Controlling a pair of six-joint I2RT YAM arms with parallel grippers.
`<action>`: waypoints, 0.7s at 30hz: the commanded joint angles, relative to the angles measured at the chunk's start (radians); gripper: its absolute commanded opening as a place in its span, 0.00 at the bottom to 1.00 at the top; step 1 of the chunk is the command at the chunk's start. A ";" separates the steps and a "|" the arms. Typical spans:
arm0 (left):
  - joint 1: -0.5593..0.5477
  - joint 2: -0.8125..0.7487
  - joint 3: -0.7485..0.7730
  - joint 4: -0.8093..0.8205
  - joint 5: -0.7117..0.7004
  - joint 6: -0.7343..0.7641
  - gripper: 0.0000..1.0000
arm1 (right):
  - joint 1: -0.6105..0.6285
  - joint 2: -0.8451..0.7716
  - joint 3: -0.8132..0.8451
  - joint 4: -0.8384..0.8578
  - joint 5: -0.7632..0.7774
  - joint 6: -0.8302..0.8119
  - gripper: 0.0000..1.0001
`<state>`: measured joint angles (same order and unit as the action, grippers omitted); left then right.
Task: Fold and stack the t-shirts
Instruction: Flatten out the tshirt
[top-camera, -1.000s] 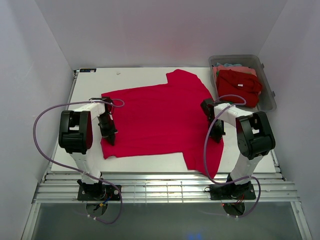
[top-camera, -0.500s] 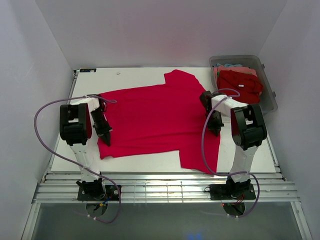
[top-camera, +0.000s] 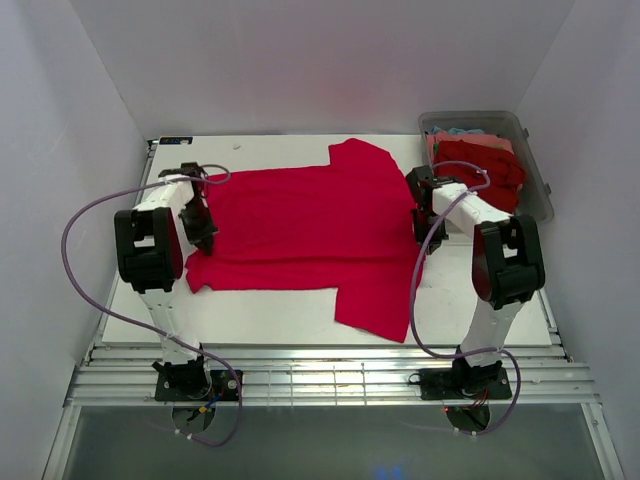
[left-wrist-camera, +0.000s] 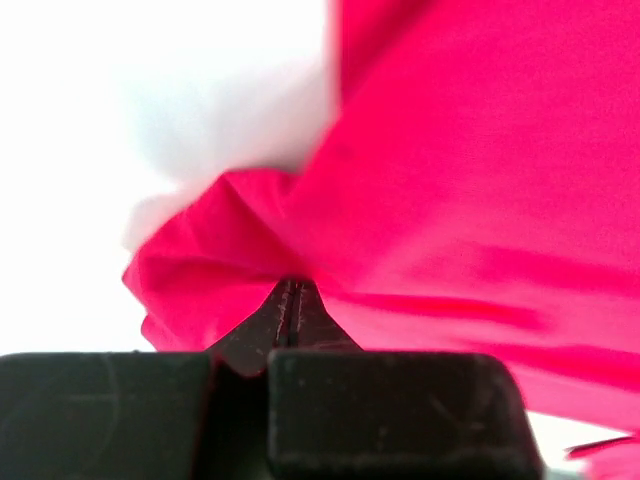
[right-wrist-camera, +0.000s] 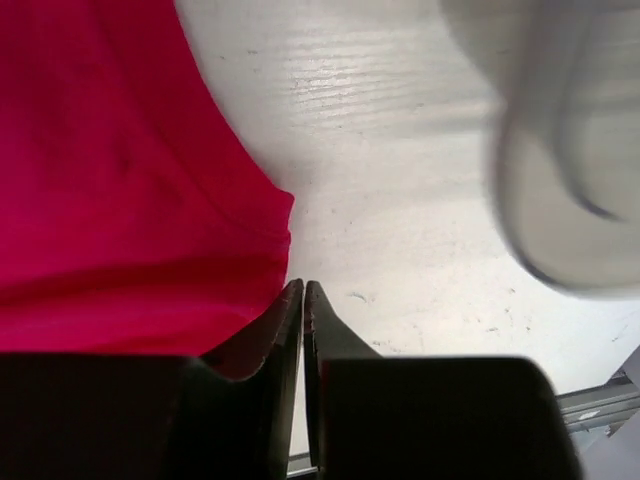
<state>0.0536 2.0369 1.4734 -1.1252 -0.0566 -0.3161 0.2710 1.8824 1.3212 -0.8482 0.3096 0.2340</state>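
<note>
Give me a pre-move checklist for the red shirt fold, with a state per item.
1. Left gripper shut on the red t-shirt: ok.
2. Right gripper pinching cloth: cannot tell; its jaws are shut and the shirt edge lies right beside them.
3. Grippers at opposite side edges of the shirt: ok, seen from the top view.
4. Shirt flat: not ok, bunched at the left gripper.
5. Shirt wholly on the table: ok.
</note>
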 joint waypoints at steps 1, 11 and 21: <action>-0.018 -0.158 0.184 0.196 -0.045 0.025 0.06 | -0.015 -0.169 0.154 0.012 -0.053 -0.019 0.11; -0.020 -0.124 0.430 0.107 0.050 -0.009 0.20 | -0.013 -0.229 0.305 0.023 -0.193 -0.059 0.40; -0.139 -0.109 0.240 0.301 0.123 0.012 0.04 | 0.000 -0.086 0.236 0.193 -0.446 -0.013 0.08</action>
<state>-0.0242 1.9434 1.7523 -0.8814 0.0391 -0.3176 0.2592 1.7954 1.5753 -0.7235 -0.0238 0.2066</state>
